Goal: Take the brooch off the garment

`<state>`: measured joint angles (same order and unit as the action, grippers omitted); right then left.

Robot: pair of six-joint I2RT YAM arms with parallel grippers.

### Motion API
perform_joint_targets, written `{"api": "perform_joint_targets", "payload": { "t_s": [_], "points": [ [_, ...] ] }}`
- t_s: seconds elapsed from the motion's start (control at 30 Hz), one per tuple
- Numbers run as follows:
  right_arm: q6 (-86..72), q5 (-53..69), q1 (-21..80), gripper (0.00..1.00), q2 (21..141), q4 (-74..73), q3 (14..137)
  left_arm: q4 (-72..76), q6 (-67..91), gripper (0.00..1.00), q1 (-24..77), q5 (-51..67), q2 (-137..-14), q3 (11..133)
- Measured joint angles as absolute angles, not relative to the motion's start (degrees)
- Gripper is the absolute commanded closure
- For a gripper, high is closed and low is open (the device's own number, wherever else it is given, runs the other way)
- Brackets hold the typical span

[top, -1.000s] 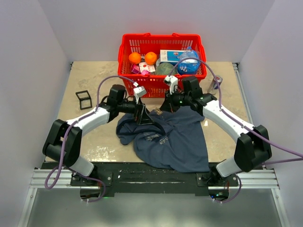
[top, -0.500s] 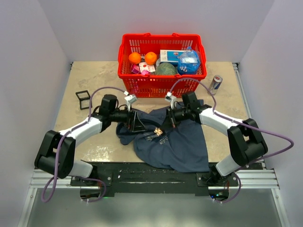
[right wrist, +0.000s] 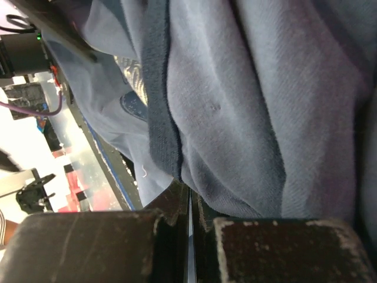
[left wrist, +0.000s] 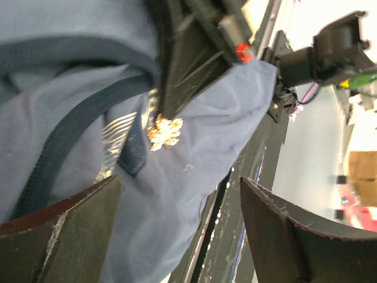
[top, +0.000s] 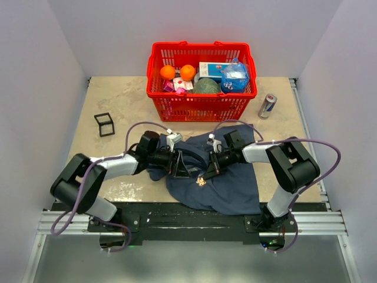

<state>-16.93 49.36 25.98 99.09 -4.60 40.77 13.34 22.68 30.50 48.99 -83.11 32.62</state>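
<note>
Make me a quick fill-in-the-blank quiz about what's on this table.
The gold brooch sits on a dark ___ garment. The basket behind it is coloured ___. It holds ___ oranges. The left gripper has its fingers ___.
Missing words: blue; red; two; open.

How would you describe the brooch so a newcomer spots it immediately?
Find the blue shirt crumpled in front of the red basket. Near its middle sits the brooch: a small gold cluster, raised, unlike the flat print beside it.
</note>
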Motion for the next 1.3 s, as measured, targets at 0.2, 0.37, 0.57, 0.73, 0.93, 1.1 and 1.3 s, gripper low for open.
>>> {"api": "perform_joint_targets", "payload": {
  "t_s": [0.2, 0.37, 0.57, 0.73, 0.93, 1.1, 1.3],
  "points": [
    [-17.2, 48.0, 25.9, 1.00, 100.6, -4.3, 40.9, 17.4, 27.8, 0.35, 31.3, 49.7, -93.0, 33.1],
    [-17.7, 49.3, 25.9, 1.00, 103.0, -4.8, 42.7, 23.2, 32.3, 0.36, 33.4, 51.7, -98.5, 34.9],
    [-18.0, 51.0, 25.9, 1.00, 105.5, -5.9, 44.8, 22.8, 33.1, 0.32, 34.5, 51.5, -102.8, 39.5],
    [-18.0, 51.7, 25.8, 1.00, 106.5, -6.9, 45.7, 15.4, 28.8, 0.32, 35.8, 48.4, -104.6, 45.2],
    [-18.0, 51.7, 25.8, 1.00, 106.5, -7.0, 45.8, 6.3, 21.6, 0.31, 38.5, 42.6, -104.2, 50.1],
    [-18.0, 51.6, 25.8, 1.00, 106.5, -7.3, 45.9, 2.0, 16.6, 0.30, 40.4, 36.7, -101.5, 50.2],
    [-17.0, 50.6, 25.4, 1.00, 105.1, -8.2, 46.0, -2.6, 11.3, 0.22, 39.7, 32.8, -97.3, 49.1]
  ]
}}
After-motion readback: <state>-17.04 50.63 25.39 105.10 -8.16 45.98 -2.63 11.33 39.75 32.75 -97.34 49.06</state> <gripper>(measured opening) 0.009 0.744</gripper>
